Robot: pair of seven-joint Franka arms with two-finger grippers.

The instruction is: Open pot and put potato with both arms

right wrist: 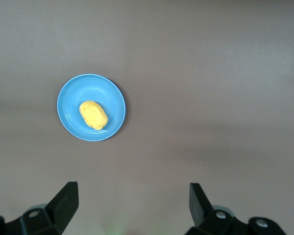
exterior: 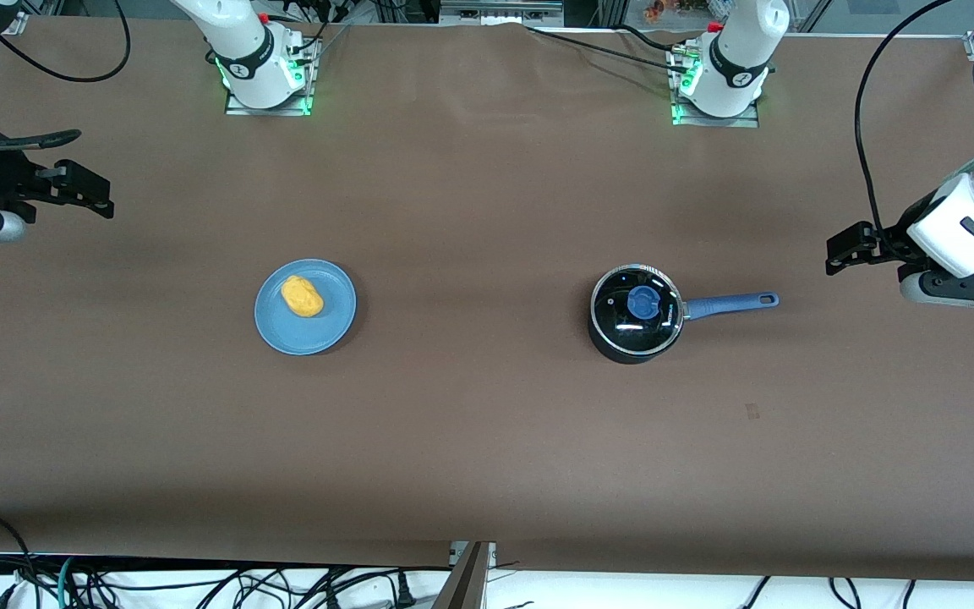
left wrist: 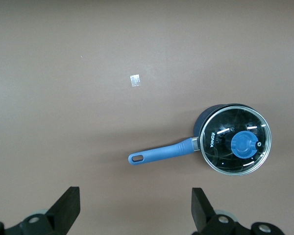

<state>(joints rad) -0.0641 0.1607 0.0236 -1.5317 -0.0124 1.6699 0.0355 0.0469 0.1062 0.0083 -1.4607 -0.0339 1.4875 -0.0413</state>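
Note:
The black pot (exterior: pixel 614 347) stands toward the left arm's end of the table, its glass lid (exterior: pixel 622 320) on with the blue knob (exterior: pixel 643 303) up. Its blue handle (exterior: pixel 732 304) points toward my left gripper (exterior: pixel 838 251), which hangs open and empty over that end. The left wrist view shows the pot (left wrist: pixel 206 117), the lid (left wrist: pixel 225 147) and the open left gripper (left wrist: pixel 135 200). The yellow potato (exterior: pixel 301 296) lies on a blue plate (exterior: pixel 331 326) toward the right arm's end. My right gripper (exterior: pixel 98 193) is open and empty, clear of it. The right wrist view shows the potato (right wrist: pixel 93 115) and the gripper (right wrist: pixel 132 193).
A small pale mark (exterior: pixel 752 412) lies on the brown table, nearer the front camera than the pot's handle. The arm bases (exterior: pixel 267 76) stand along the table's edge away from the front camera. Cables hang off the edge nearest that camera.

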